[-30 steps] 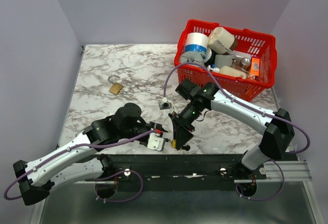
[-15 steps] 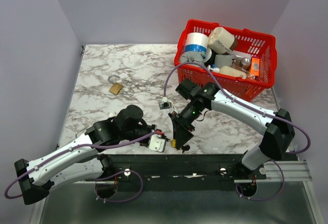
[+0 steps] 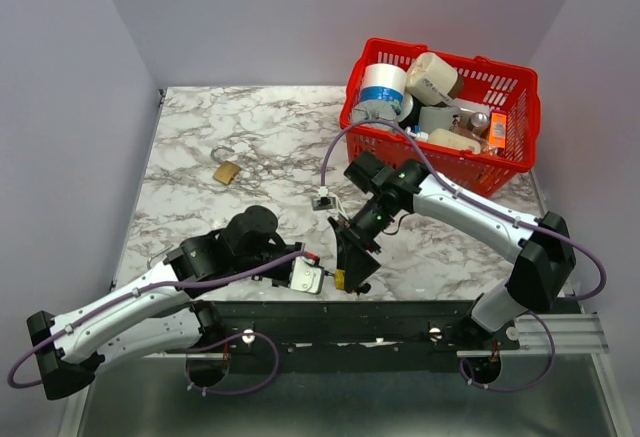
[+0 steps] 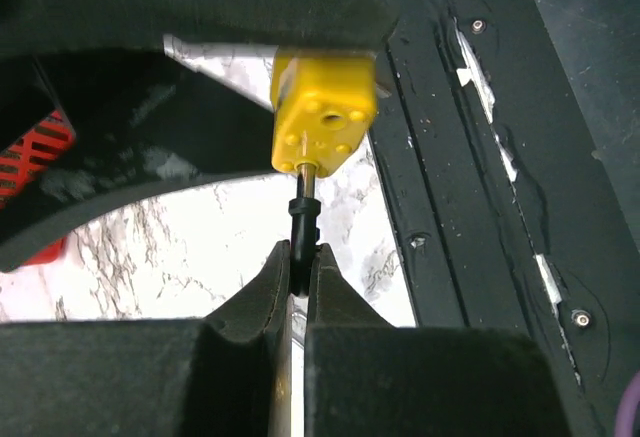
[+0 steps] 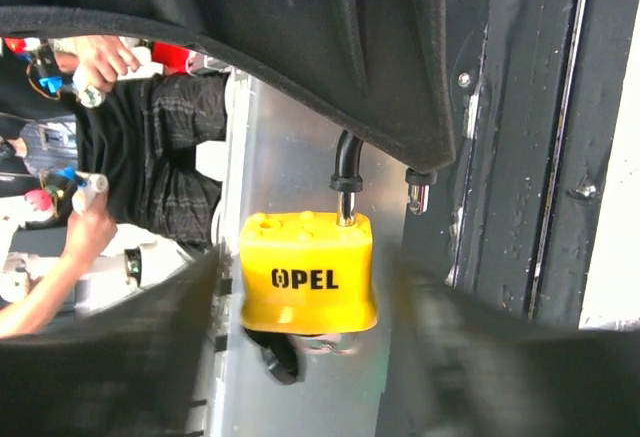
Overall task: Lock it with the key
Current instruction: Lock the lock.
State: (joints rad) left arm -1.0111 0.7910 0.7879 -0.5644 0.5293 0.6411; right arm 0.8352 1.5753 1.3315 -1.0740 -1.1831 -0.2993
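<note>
Left wrist: my left fingers (image 4: 250,302) just clenched on the shackle of the yellow padlock (image 4: 322,122). Right wrist: padlock body between right fingers (image 5: 300,47), not gripped. Top: all at tabletop's (image 3: 250,147) 6 o'clock edge.

1. Free marble table (image 3: 200,127) far left, save a brass padlock (image 3: 227,171).
2. Red basket (image 3: 450,162) filling the far right corner.
3. Near middle crowded: left arm (image 3: 130,307) and right arm (image 3: 470,212) around yellow padlock (image 4: 322,107) and key (image 4: 302,219).

Two padlocks (yellow padlock (image 5: 308,272), brass padlock (image 3: 227,171)), one key (image 4: 302,215), one basket (image 3: 480,172).
</note>
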